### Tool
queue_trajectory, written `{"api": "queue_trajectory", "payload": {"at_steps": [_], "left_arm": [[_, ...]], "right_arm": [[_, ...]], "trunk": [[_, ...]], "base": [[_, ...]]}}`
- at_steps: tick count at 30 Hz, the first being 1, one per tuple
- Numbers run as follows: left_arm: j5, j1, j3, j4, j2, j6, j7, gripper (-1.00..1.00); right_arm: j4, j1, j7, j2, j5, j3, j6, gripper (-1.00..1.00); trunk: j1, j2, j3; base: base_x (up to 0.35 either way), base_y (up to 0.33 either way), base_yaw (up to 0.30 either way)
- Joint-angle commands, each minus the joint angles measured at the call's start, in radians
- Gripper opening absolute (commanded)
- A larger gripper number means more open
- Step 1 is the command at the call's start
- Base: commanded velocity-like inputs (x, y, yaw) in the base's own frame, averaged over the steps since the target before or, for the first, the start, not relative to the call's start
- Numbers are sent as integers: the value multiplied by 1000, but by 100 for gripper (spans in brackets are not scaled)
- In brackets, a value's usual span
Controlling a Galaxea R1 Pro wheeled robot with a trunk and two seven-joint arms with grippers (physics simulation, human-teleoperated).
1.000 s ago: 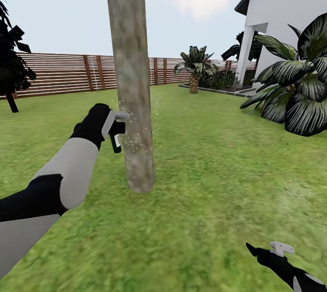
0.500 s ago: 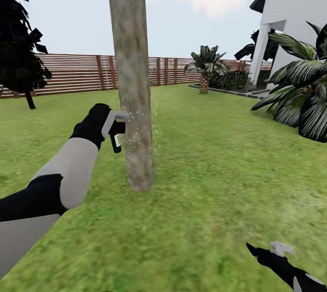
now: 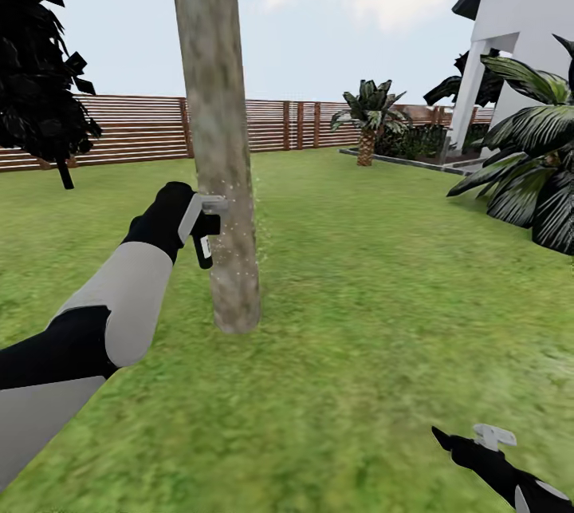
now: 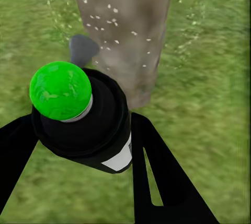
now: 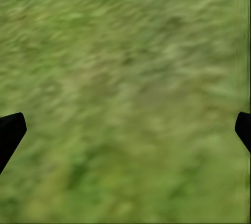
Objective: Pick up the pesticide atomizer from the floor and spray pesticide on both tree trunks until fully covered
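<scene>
- The left gripper (image 3: 201, 227) is clamping the pesticide atomizer (image 3: 205, 246), holding it up at about mid-height of the tree trunk (image 3: 215, 138) and just beside the trunk's left edge.
- In the left wrist view, the two black fingers (image 4: 157, 177) are pressing on either side of the dark bottle (image 4: 94, 125), whose white label is showing on its lower side (a bright green ball is sitting over the bottle's near end).
- The grey nozzle (image 4: 81, 49) is pointing at the tree trunk (image 4: 125, 25), and pale specks of spray are floating over the bark and over the grass (image 4: 209, 78) around it.
- In the head view the same fine specks are drifting along the trunk's right side, near the atomizer's height.
- The trunk is standing upright on the lawn (image 3: 383, 297), looking slightly narrower at its base.
- The right gripper (image 3: 470, 443) is hanging low over the grass at the lower right, well apart from the tree; in the right wrist view its fingertips (image 5: 10, 132) are sitting wide apart at the frame's edges with nothing but lawn (image 5: 125, 98) between them.
- A brown slatted fence (image 3: 127, 130) is running behind the tree, a dark conifer (image 3: 40, 74) is standing to the left, and a white house (image 3: 526, 26) with palm-like plants (image 3: 530, 170) is standing to the right.
</scene>
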Motion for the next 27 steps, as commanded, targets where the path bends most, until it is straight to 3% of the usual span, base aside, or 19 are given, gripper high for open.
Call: {"api": "queue_trajectory", "payload": {"at_steps": [1, 6, 10, 13, 16, 22, 27], "left_arm": [[-1, 0, 0, 0, 1, 0, 0, -100], [-1, 4, 0, 5, 8, -3, 0, -100], [-1, 48, 0, 44, 63, -13, -7, -100], [-2, 187, 0, 63, 78, -109, -9, -100], [-1, 281, 0, 64, 79, -181, -10, -100], [0, 415, 0, 65, 79, -278, -11, -100], [2, 494, 0, 116, 77, -420, -12, -100]], "right_arm": [[0, 0, 0, 0, 0, 0, 0, 100], [0, 0, 0, 0, 0, 0, 0, 100], [0, 0, 0, 0, 0, -1, 0, 100], [0, 0, -1, 0, 0, -1, 0, 100], [0, 0, -1, 0, 0, -1, 0, 100], [0, 0, -1, 0, 0, 0, 0, 100], [1, 0, -1, 1, 0, 0, 0, 100]], "trunk": [[0, 0, 0], [0, 0, 0], [0, 0, 0], [0, 0, 0], [0, 0, 0], [0, 0, 0], [0, 0, 0]], "base": [[0, -321, 154], [0, -225, 137], [0, -17, 9], [0, -1, 1], [-76, 0, 0], [-284, 0, 0], [-340, 1, 0]]}}
